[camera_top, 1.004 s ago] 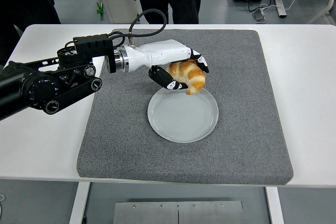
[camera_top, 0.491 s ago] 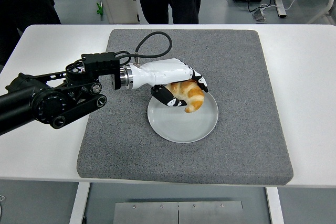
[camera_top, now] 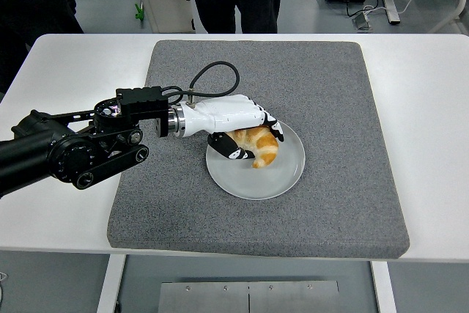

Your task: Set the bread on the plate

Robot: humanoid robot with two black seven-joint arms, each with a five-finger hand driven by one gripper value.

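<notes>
On the grey mat, the left hand grips the bread over the plate

Bread over the plate

I saw the golden croissant, partly covered, lying low over the round pale plate, which sat flat on the grey mat.

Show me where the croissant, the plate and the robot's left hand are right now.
croissant (camera_top: 261,145), head view, on its golden crust showing below the fingers.
plate (camera_top: 282,177), head view, on the bare near-right part of its surface.
left hand (camera_top: 238,131), head view, on the middle of the hand, curled around the croissant.
</notes>
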